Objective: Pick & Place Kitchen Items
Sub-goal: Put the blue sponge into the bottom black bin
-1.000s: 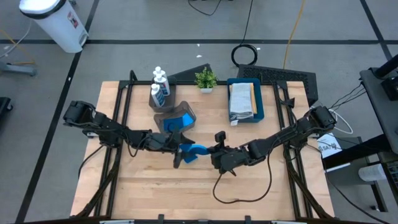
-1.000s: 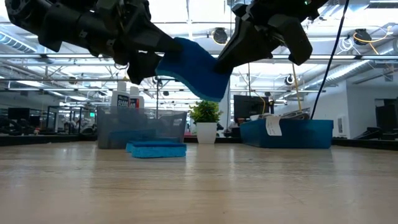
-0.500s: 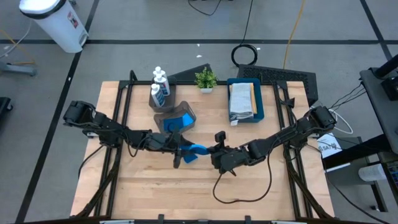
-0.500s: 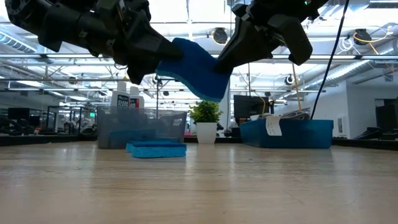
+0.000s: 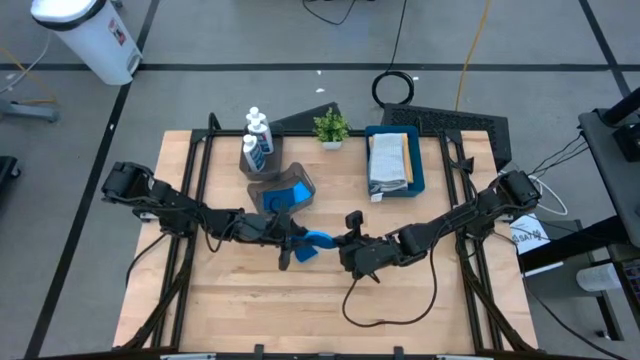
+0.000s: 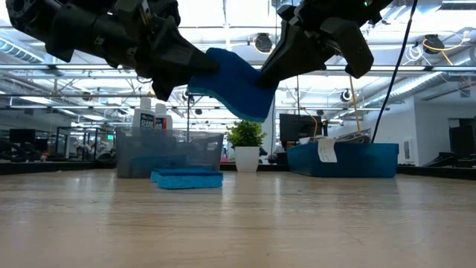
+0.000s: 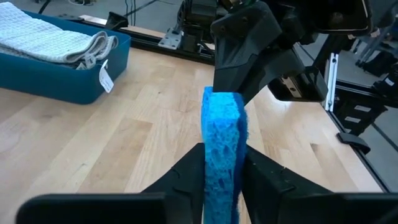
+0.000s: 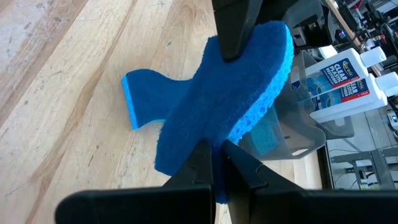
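A wide, brightly lit workshop stretched behind the wooden counter, with ceiling lights and benches far off. Above the middle of the counter, both hands met on one blue sponge, held well clear of the wood. The right hand was clenched on one end of it. The left hand had its fingers drawn in against both faces of the other end, so it looked to be grasping the sponge too, though how firmly I could not tell.

The risk seemed to lie in the handover. If the right hand let go before the left had a sure grip, the soft sponge could sag, twist out and drop onto the counter. If both pulled at once, it might bend or tear, or slip from the thinner pinch.

Toward the back edge, left of centre, stood a clear bin with something blue inside, probably more sponges. A second sponge lay flat on the counter just in front of it. Two white bottles stood behind the bin near the back edge. Toward the back right sat a blue tray holding folded cloths, with a small plant between bottles and tray.
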Tool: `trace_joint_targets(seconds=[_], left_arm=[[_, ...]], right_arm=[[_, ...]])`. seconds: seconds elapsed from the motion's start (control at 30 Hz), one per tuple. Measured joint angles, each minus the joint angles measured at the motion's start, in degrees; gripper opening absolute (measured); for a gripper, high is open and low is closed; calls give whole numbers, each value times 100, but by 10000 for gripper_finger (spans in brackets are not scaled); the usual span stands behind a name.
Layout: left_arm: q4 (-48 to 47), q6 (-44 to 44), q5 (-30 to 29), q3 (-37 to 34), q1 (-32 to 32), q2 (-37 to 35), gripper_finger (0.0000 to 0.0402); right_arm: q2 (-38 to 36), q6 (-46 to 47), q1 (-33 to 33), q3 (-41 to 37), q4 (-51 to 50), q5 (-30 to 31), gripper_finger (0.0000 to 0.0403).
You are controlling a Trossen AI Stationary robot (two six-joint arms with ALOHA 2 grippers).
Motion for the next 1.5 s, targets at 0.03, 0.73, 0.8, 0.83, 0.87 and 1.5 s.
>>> trace_joint_targets(seconds=[0.03,0.73,0.8,0.83,0.87,1.5], left_arm=[[-2,7,0,0,0,0,88],[-28,-249,-199,0,11,0,24],[-39,-335,-195,0,33,0,16],[-37,-415,-193,0,56,0,11],[-36,-509,-193,0,91,0,8],[79,-996,318,-525,1230,-1328,7]], right_arm=[[0,0,0,0,0,0,0],[-2,255,21,0,-15,175,43],[-33,426,71,0,-22,174,71],[-63,515,99,0,-23,172,87],[-92,608,113,0,-18,173,105],[-692,1117,422,0,-506,179,226]])
